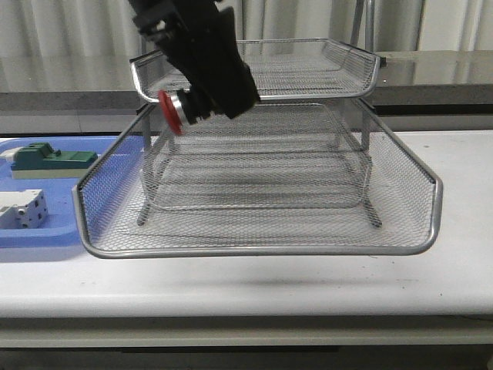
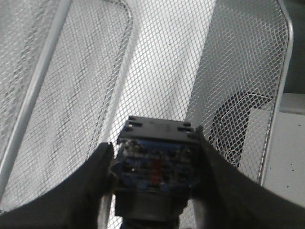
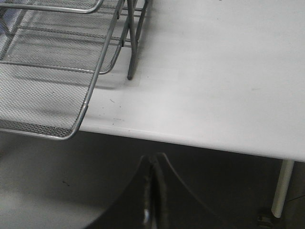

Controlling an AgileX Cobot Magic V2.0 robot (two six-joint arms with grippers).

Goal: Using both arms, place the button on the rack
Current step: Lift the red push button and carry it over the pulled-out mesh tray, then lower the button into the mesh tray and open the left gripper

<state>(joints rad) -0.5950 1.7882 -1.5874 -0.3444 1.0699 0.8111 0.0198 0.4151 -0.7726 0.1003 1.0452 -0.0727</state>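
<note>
The silver wire-mesh rack (image 1: 370,85) stands mid-table, its middle tray (image 1: 416,223) slid out toward me. My left gripper (image 1: 202,99) is shut on the button and holds it above the left part of the slid-out tray. The button's red head (image 1: 169,112) points left and down. In the left wrist view the button's black body with blue rear (image 2: 155,164) sits between the two fingers (image 2: 93,181), with tray mesh (image 2: 157,71) below. My right gripper (image 3: 153,164) is shut and empty, off the table's front edge, near the rack's corner (image 3: 71,129).
A flat blue tray (image 1: 35,231) lies at the left with a green block (image 1: 50,159) and a white block (image 1: 23,210). The white table (image 3: 214,86) extends right of the rack. A rack leg (image 3: 132,52) stands on the table.
</note>
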